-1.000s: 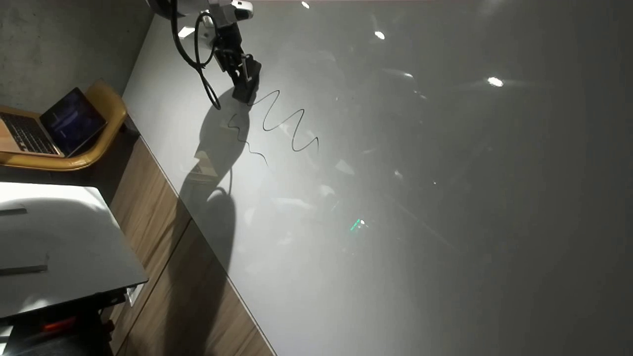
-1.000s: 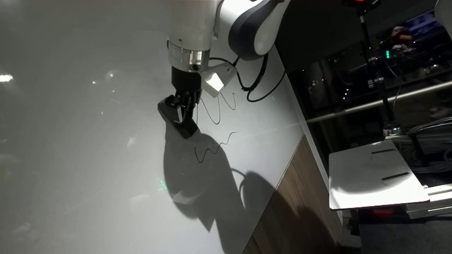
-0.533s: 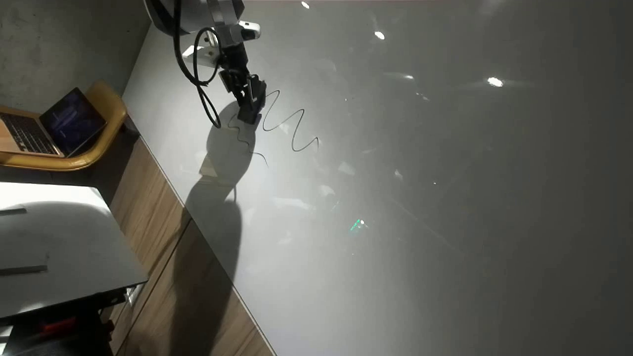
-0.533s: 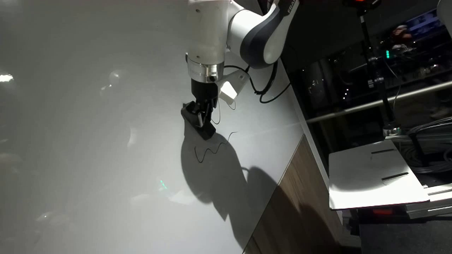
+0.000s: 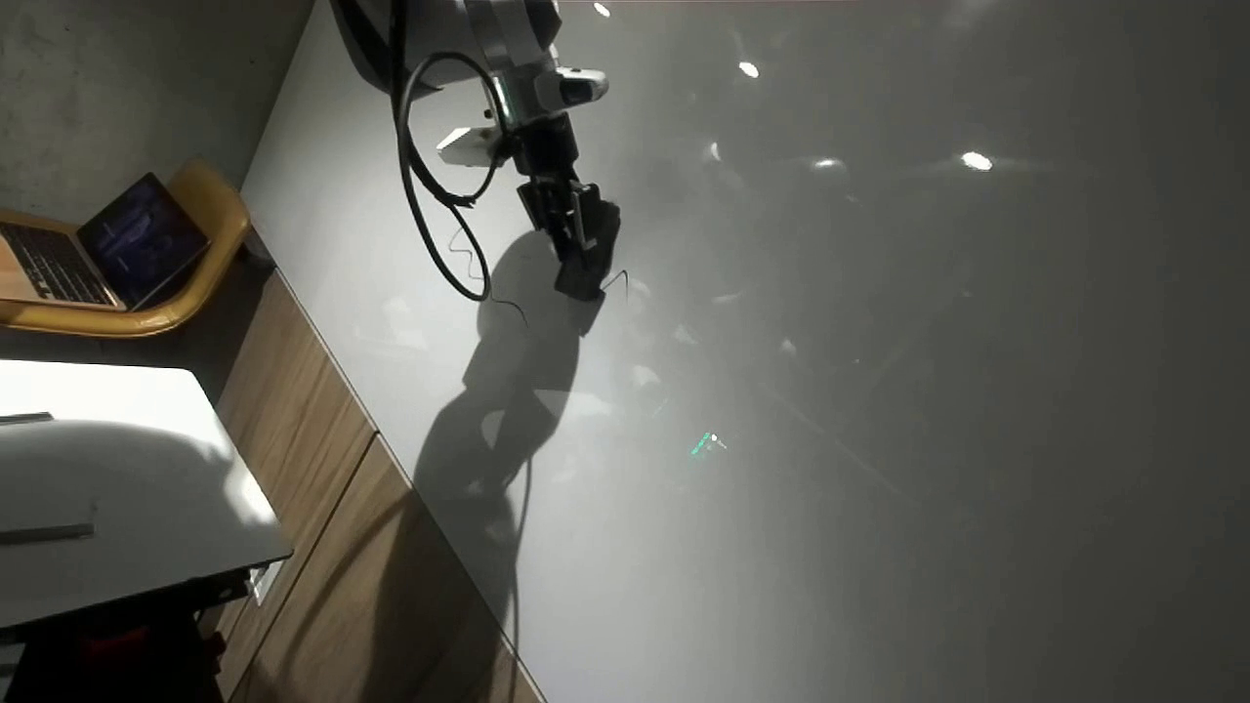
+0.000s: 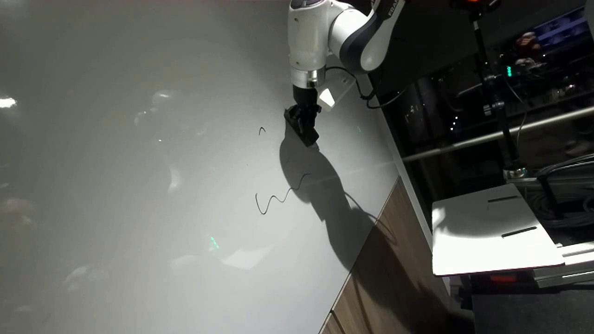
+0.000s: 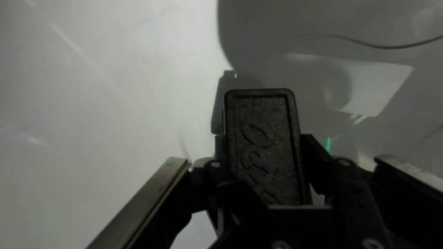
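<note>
Glossy pale surface [image 7: 104, 86] behind everything in the wrist view, shaded toward the upper right, with a thin dark line [image 7: 391, 46] curving in from the edge. At the middle, dark block [image 7: 264, 114], grooved marks on its face, held by the gripper [image 7: 265, 155]: jaws drawn in against both long sides, apart by just the block's width. Long axis straight up the view, far end out beyond the jaws, near end hidden behind the gripper.

In an exterior view, arm [image 5: 439, 34] coming in from the top, block at its tip with the long axis slanting down and leftward. Just beside the lower end from this angle, short hooked line [image 5: 625, 273]; farther left, wavy line [image 5: 509, 304] partly crossed by a loop of cable [image 5: 400, 98]. Toward the left edge, wood panelling [image 5: 303, 361] and yellow chair [image 5: 220, 210] bearing an open laptop [image 5: 142, 239].

In an exterior view, shadow [image 6: 334, 199] spreading from beneath the block; wavy line below, hooked line to the left, both clear of the block. Contact between block and surface impossible to confirm. Off to the right, slotted white plate [image 6: 464, 250] and dark stand [image 6: 495, 95].
</note>
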